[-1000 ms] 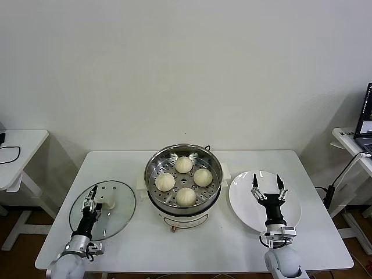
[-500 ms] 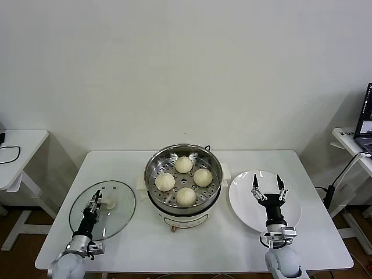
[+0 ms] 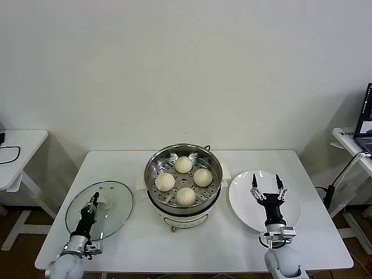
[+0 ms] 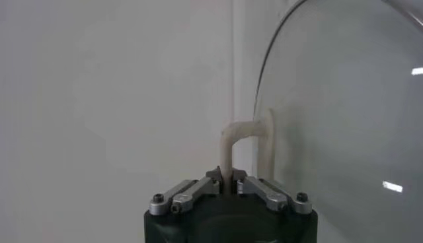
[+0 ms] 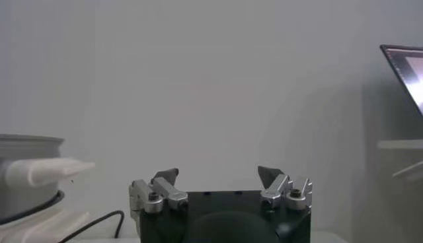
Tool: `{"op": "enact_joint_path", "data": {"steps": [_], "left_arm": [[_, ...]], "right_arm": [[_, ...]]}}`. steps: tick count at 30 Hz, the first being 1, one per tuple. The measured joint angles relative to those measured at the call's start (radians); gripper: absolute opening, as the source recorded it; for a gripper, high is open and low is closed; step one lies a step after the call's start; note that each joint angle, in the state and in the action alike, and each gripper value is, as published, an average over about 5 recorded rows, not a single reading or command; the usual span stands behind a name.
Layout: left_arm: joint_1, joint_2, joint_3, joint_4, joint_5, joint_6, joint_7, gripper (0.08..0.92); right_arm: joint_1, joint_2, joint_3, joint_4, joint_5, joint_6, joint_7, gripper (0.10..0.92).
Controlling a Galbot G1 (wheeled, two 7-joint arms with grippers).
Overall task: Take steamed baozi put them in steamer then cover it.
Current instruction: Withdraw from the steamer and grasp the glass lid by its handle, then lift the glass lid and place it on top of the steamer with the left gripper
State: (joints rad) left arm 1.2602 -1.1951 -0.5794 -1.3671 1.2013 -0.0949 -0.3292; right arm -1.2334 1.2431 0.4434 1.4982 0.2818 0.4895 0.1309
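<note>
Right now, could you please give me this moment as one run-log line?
stage: lid pickup | left end effector: shut on cover handle | right end effector: open above plate | four steamed baozi in steamer, uncovered

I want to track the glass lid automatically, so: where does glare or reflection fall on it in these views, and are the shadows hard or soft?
Head view: the cover shows small glints near its middle and near edge, the steamer wall mirrors the buns, and table shadows are soft. Left wrist view: small bright glints sit on the glass, while the left pincer, shut on the white handle, stays sharp.
</note>
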Motion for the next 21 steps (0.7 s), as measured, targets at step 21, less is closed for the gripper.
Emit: {"op": "enact_joint_path", "data": {"steps": [21], "left_arm": [[0.018, 0.026, -0.022, -0.512, -0.054, 0.199, 0.194, 0.190]], "right_arm": [[0.017, 0.015, -0.007, -0.011, -0.022, -0.005, 0.004, 0.823]]}}
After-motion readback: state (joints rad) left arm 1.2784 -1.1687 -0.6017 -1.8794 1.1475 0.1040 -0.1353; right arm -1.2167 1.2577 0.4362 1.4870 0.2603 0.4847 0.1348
